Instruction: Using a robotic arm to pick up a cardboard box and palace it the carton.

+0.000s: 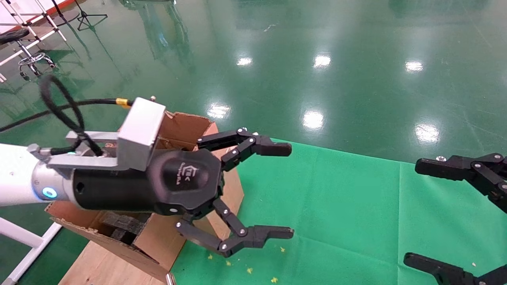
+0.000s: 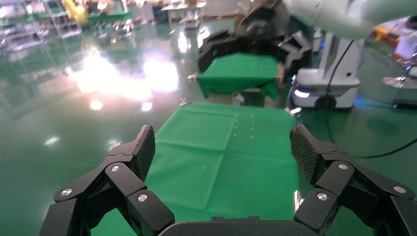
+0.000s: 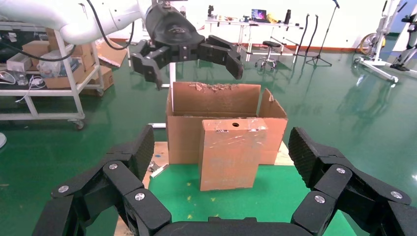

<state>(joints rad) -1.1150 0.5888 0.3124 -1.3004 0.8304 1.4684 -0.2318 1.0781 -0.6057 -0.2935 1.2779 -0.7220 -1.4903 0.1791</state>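
Above the carton [image 1: 186,126], the robotic arm [image 1: 16,174] spreads its fingers [image 1: 273,149] wide.

From the right wrist camera you look between the right gripper [image 3: 223,162], its black fingers [image 3: 142,147] spread wide with nothing between them. Straight ahead at 12 o'clock the cardboard box [image 3: 230,153] stands upright on the green cloth [image 3: 275,196], a small round hole near its top, touching the front of the carton [image 3: 216,105]. Above the carton, toward 11 o'clock, you see the robotic arm [image 3: 78,17] with the left gripper [image 3: 194,61] held open over the torn flaps.
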